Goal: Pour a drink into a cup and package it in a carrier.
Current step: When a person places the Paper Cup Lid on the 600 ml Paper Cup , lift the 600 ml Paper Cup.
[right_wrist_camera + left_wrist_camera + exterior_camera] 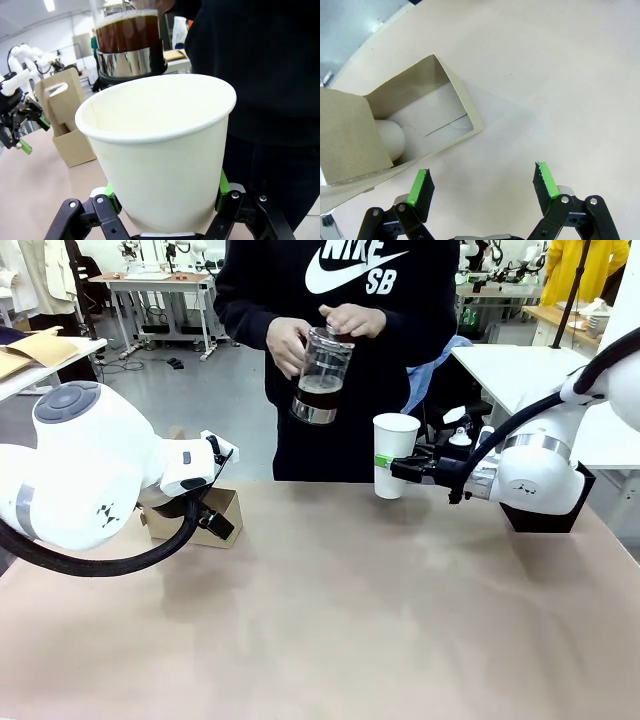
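The right gripper (390,465) is clamped on the cup (396,454), a green pad pressed to either side about halfway up its wall. The cup is held upright and empty near the table's (330,620) far edge. I cannot tell whether its base touches the top.

Just behind it stands a person, whose hands (288,344) hold the pot (322,375) above and to the left of the cup, apart from it. The drink (318,395) fills the pot's lower part.

The left gripper (482,182) hangs wide open, holding nothing, over bare table just beside the carrier (435,107).

From the front, the left arm's white bulk covers part of the carrier (222,508) and most of that gripper. The left wrist view looks down into the carrier's open wells, where a rounded white shape (390,139) lies; I cannot tell what it is.

The right wrist view shows the cup's bare inside (160,107). The pot's metal base (131,60) sits close behind the rim, and the carrier's upright handle (59,95) stands off to the left.
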Robot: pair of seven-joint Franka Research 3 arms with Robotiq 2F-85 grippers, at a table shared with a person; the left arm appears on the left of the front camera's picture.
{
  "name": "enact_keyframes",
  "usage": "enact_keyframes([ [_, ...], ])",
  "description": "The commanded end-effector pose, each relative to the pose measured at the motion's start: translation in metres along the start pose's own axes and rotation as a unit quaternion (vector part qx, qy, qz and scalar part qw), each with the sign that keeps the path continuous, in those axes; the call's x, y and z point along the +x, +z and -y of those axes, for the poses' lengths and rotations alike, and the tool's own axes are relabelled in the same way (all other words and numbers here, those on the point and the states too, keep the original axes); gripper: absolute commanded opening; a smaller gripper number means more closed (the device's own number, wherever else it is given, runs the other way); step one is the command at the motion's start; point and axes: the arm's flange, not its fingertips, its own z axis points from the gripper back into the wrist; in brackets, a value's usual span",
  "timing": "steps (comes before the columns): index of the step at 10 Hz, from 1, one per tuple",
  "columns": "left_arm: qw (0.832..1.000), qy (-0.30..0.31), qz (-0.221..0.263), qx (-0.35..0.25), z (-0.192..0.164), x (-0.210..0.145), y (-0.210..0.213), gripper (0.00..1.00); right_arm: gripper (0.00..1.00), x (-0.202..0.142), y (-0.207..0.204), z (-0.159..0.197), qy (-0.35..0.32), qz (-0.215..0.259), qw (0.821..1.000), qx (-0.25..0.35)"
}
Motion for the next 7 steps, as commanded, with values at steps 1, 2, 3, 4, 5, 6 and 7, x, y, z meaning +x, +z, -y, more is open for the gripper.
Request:
enact_keyframes([
  [1, 1.000, 0.001, 0.001, -0.001, -0.0006, -0.0002, 0.0005, 1.00, 0.80, 0.0024, 0.0010, -0.0045, -0.001, 0.001, 1.000, 0.001],
  [2, 1.000, 0.001, 0.001, -0.001, -0.0006, -0.0002, 0.0005, 1.00, 0.80, 0.0024, 0.0010, -0.0045, -0.001, 0.001, 1.000, 0.001],
  [3, 1.000, 0.001, 0.001, -0.001, -0.0006, -0.0002, 0.0005, 1.00, 0.80, 0.0024, 0.0010, -0.0045, -0.001, 0.001, 1.000, 0.001],
  [4, 1.000, 0.001, 0.001, -0.001, -0.0006, -0.0002, 0.0005, 1.00, 0.80, 0.0024, 0.0010, -0.0045, -0.001, 0.001, 1.000, 0.001],
  [5, 1.000, 0.001, 0.001, -0.001, -0.0006, -0.0002, 0.0005, 1.00, 0.80, 0.0024, 0.0010, -0.0045, -0.001, 0.001, 1.000, 0.001],
  [6, 1.000, 0.001, 0.001, -0.001, -0.0006, -0.0002, 0.0005, 1.00, 0.80, 0.0024, 0.0010, -0.0045, -0.001, 0.001, 1.000, 0.001],
  [7, 1.000, 0.001, 0.001, -0.001, -0.0006, -0.0002, 0.0005, 1.00, 0.80, 0.0024, 0.0010, -0.0045, -0.001, 0.001, 1.000, 0.001],
])
